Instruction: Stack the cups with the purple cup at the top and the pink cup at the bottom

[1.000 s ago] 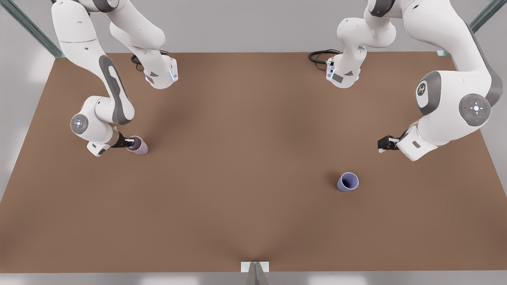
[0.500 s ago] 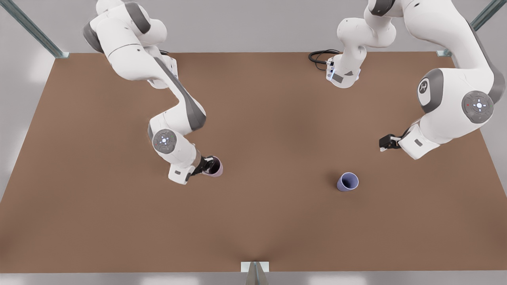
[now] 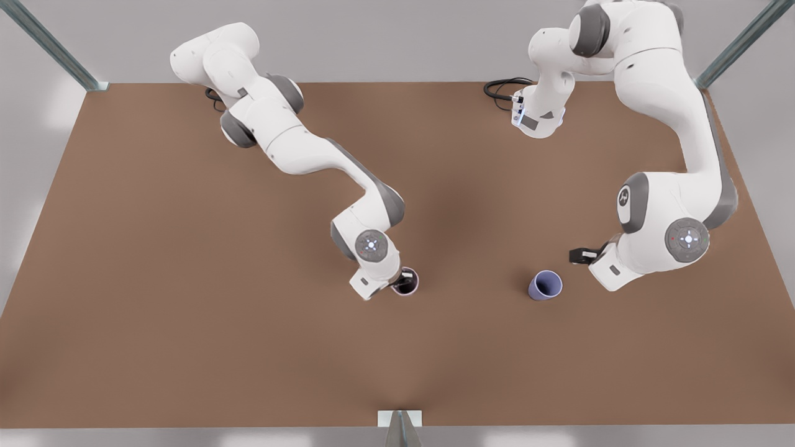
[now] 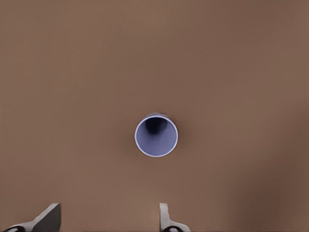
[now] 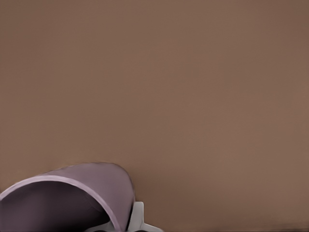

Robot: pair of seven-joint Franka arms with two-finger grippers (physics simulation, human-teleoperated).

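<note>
You are carrying the small pale pink-mauve tapered cup (image 3: 407, 283), clenched at its rim in your right pincer (image 3: 397, 285), at mid-bench (image 3: 186, 310). Your left pincer (image 3: 577, 255), fingers parted, is hovering near the small blue-violet tapered cup (image 3: 545, 285) standing upright. Next, I judge: set pink down, then grasp the purple.

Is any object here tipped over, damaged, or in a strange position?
Nothing stands out. The purple cup stands upright on the table, beneath the open left tool. The right tool holds the pink cup, mouth up. No damage visible.
</note>
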